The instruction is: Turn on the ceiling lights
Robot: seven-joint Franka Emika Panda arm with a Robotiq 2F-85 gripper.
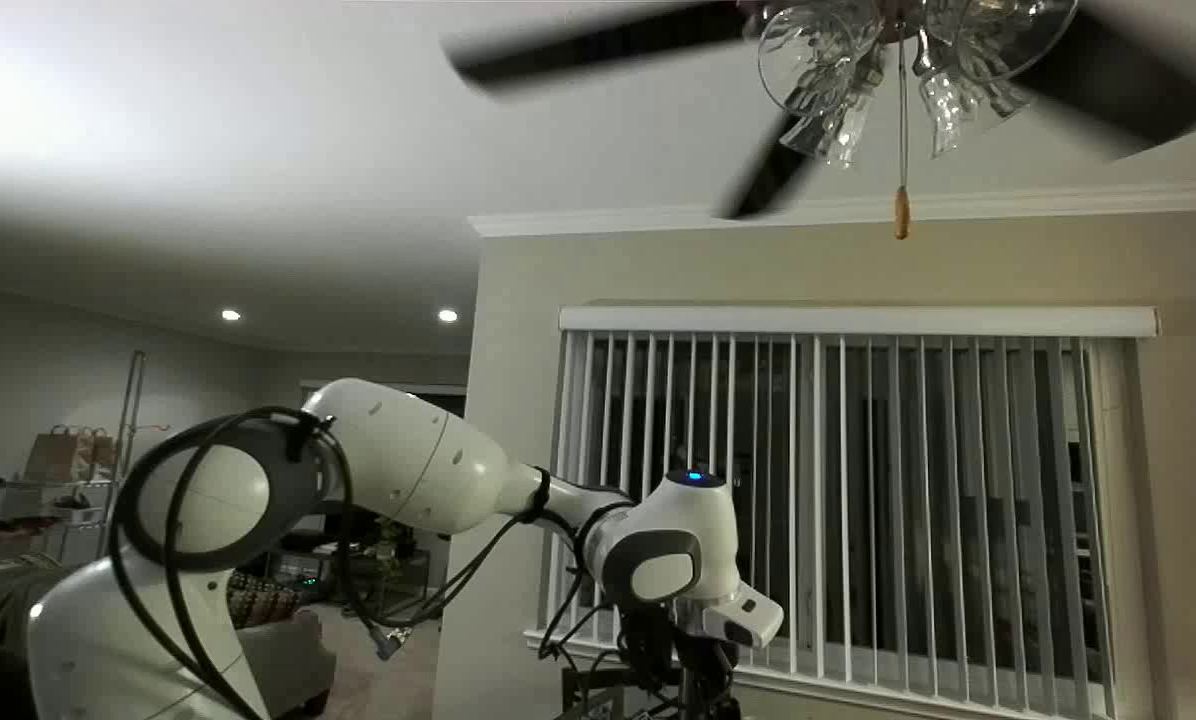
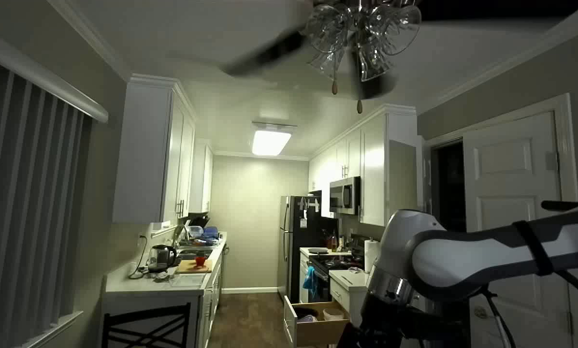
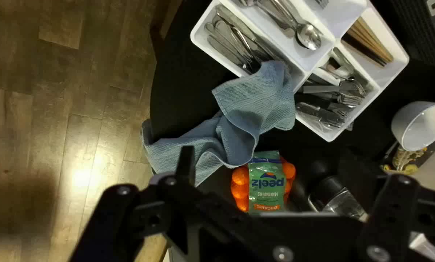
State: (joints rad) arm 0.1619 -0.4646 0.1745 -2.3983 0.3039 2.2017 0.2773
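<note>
Robot arm [image 1: 408,460] in a dim room, its claw [image 3: 271,163] pointing down, fingers well apart and apparently gripping nothing, above a dark table [image 3: 186,102] with a white cutlery tray [image 3: 321,56], a blue cloth [image 3: 237,133] and a bag of mandarins [image 3: 267,182]. The likely target, a glass-shaded lamp [image 2: 366,48] showing no glow, hangs overhead, well above the claw; two small pulls [image 2: 359,107] dangle beneath it in an exterior view. The fan blades [image 1: 598,45] are blurred — presumably spinning — so the chief danger is reaching too high and being struck. One pull may work the blades rather than the lamp, and a wrong choice could change their speed while leaving the lamp dark. Both pulls look slim and free to swing: an off-centre approach would probably nudge one away, and a hard yank could strain its chain. Loose cables [image 1: 170,550] looped along the arm might snag if it lifts, and a low sideways sweep could drag the cloth.
</note>
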